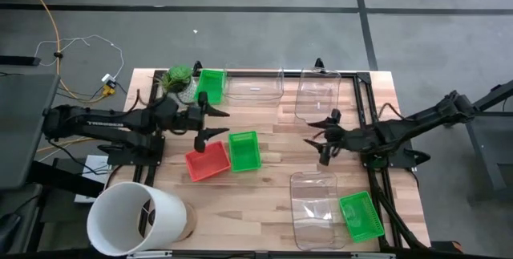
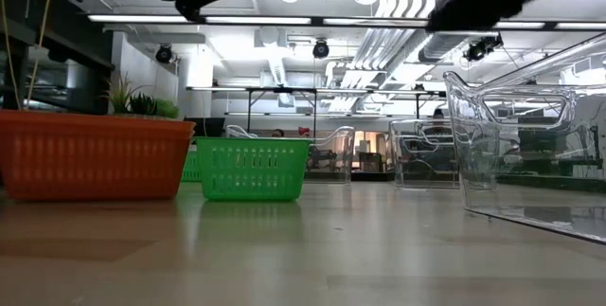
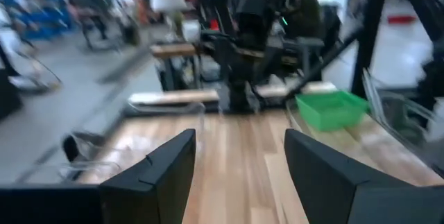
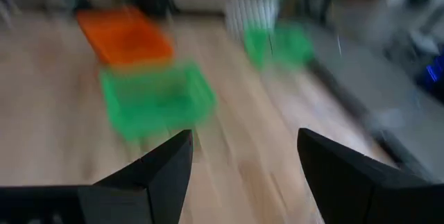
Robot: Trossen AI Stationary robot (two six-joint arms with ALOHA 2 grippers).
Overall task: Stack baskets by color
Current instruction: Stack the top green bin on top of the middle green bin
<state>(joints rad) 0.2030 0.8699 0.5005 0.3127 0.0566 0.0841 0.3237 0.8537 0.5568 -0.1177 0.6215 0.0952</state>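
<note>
wood-plank table (image 1: 272, 211) on grey floor; lab ceiling lights beyond.

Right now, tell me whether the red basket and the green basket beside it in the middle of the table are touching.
Touching. In the high view the red basket and the middle green basket meet only at the red one's front right corner, with a wedge of wood showing between them farther back.

two baskets (image 1: 224, 156) lie touching side by side mid-worktop (image 1: 272, 203), a third basket (image 1: 211, 84) at the far edge beside the plant (image 1: 178, 78). a fourth basket (image 1: 360, 216) sits near the front right corner, just beside a tub (image 1: 314, 209). the bucket (image 1: 136, 217) lies at the front left corner.
</note>
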